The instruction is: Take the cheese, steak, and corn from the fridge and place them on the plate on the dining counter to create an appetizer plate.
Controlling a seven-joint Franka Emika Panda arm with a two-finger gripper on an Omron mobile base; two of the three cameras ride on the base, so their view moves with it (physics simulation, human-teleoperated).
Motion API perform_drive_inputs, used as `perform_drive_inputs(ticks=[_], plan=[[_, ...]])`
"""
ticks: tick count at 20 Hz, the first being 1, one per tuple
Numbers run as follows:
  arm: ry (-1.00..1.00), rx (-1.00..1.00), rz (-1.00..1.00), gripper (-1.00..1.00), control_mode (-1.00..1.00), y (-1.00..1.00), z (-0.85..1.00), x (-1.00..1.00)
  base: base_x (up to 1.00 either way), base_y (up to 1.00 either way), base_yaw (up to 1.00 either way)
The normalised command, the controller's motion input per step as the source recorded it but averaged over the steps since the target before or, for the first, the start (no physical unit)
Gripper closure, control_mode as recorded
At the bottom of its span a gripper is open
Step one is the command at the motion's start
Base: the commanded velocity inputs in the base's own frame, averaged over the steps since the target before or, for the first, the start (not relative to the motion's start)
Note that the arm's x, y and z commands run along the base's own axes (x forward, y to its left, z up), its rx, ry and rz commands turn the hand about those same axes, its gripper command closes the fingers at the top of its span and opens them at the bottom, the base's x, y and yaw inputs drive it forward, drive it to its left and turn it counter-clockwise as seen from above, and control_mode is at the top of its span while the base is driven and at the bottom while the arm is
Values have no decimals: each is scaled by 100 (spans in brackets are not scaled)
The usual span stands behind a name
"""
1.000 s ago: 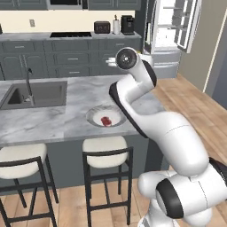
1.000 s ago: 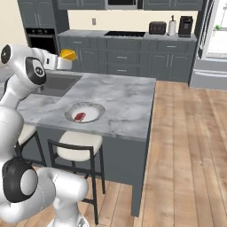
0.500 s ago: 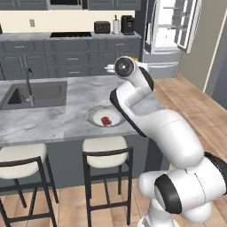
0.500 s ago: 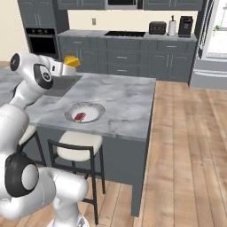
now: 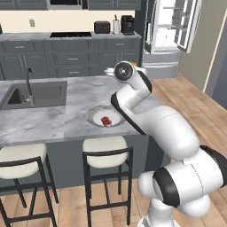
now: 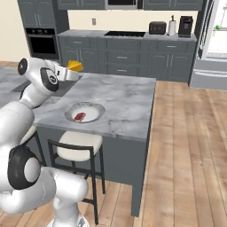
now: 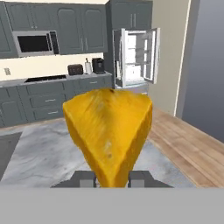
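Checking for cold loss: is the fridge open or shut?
Open: both doors of the fridge stand swung out, its white shelves exposed.

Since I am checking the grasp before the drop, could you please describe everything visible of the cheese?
The cheese is an orange-yellow wedge with a mottled, slightly rough-looking surface and no visible rind or wrapping. In the hand view its broad end faces up and its narrow tip points down between the two dark fingertips. The gripper has its jaws shut on it, holding it in the air above the dining counter, clear of the marble. Nothing else touches it. The plate, with the steak on it, lies lower and nearer the stools.
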Motion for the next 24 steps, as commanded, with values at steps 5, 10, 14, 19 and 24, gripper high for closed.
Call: perform_drive_inputs(ticks=[5, 10, 14, 19, 24], plan=[[4, 4, 0, 100, -100, 0, -25, 11, 0, 0, 0], [9, 4, 0, 100, -100, 0, -36, 9, 0, 0, 0], [5, 3, 0, 100, -100, 0, -43, 26, 0, 0, 0], [4, 3, 0, 100, -100, 0, -44, 31, 0, 0, 0], [4, 2, 0, 100, -100, 0, -45, 24, 0, 0, 0]])
